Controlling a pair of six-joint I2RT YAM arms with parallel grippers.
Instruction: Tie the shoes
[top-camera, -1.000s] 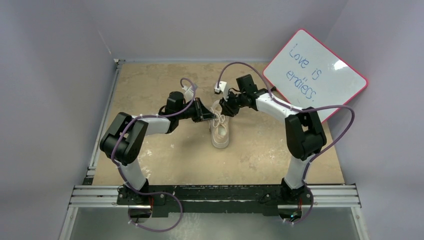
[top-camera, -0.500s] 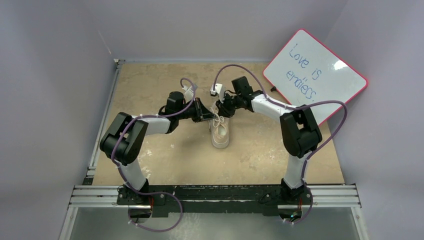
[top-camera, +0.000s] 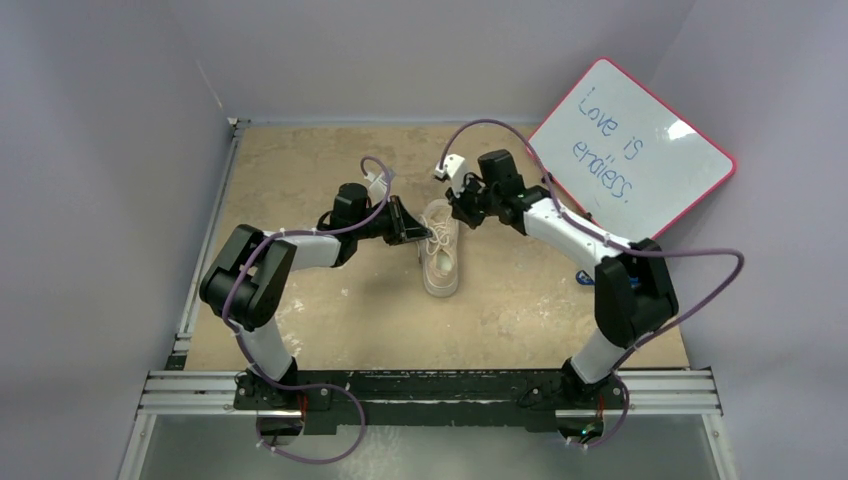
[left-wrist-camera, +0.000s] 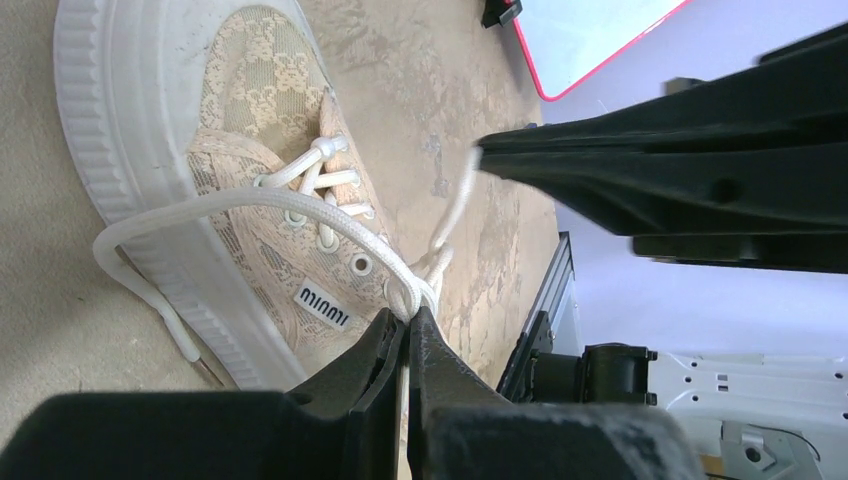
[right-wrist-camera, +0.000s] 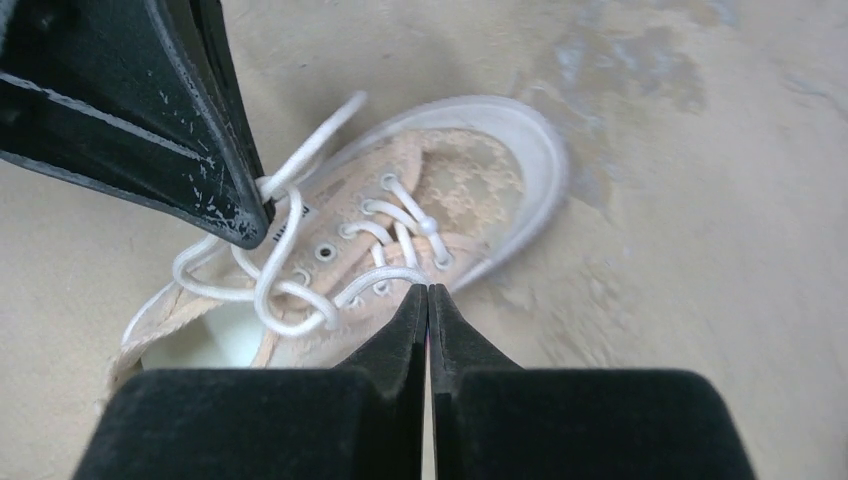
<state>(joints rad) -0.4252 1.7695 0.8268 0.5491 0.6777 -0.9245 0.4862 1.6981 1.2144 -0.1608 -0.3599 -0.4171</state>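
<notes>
Right arm (top-camera: 560, 222) swung wide — sneaker (top-camera: 441, 262) well inside table (top-camera: 330, 300)

Cream patterned sneaker (top-camera: 441, 262) upright at table (top-camera: 330, 300) centre, toe far; laces (left-wrist-camera: 230, 197) loose, untied.

**A robotics lab test cell**

Two robot arms, the left arm (top-camera: 262, 272) and the right arm (top-camera: 556, 226), are bolted to an aluminium rail (top-camera: 430, 392) along the near edge of a worn, stained tan tabletop (top-camera: 330, 310). Purple cables (top-camera: 712, 268) loop along both of them. Plain pale-lilac walls (top-camera: 100, 150) box the table in on three sides. A red-framed whiteboard (top-camera: 640, 150) leans against the right wall, with "Love is endless." handwritten on it in blue.
</notes>
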